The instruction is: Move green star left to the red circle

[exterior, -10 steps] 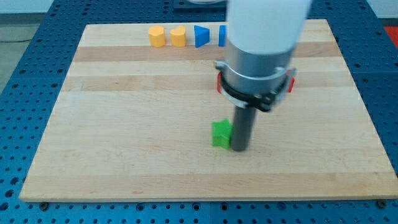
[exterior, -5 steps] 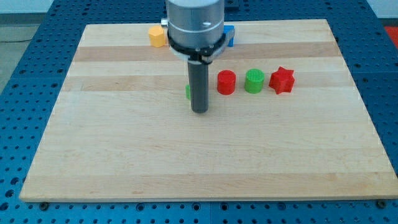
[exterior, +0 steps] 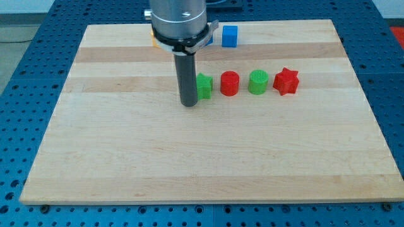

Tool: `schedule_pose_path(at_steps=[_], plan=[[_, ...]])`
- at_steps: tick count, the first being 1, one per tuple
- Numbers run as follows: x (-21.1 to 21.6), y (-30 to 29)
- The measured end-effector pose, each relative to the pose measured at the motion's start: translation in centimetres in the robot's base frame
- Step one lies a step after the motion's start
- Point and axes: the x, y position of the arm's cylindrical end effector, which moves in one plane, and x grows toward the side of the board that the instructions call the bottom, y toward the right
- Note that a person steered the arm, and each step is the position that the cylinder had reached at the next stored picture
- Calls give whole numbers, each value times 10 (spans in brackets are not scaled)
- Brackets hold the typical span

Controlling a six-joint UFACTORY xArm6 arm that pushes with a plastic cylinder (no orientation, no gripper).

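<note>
The green star (exterior: 204,86) lies on the wooden board (exterior: 126,151), just to the view's left of the red circle (exterior: 230,83), with a small gap between them. My tip (exterior: 189,103) rests on the board right beside the green star's left side, slightly lower in the view. The rod hides part of the star's left edge.
A green circle (exterior: 258,82) and a red star (exterior: 285,81) continue the row to the right of the red circle. A blue cube (exterior: 230,36) sits near the top edge. A yellow block (exterior: 153,41) and another blue block (exterior: 208,39) peek out behind the arm.
The green star was pushed from the lower middle of the board up to the row beside the red circle. My tip then moved left past the star, uncovering it.
</note>
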Motion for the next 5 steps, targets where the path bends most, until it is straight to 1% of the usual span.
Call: schedule_pose_path(at_steps=[2,3,4,5], plan=[[-3,3],[1,19],[2,55],[4,70]])
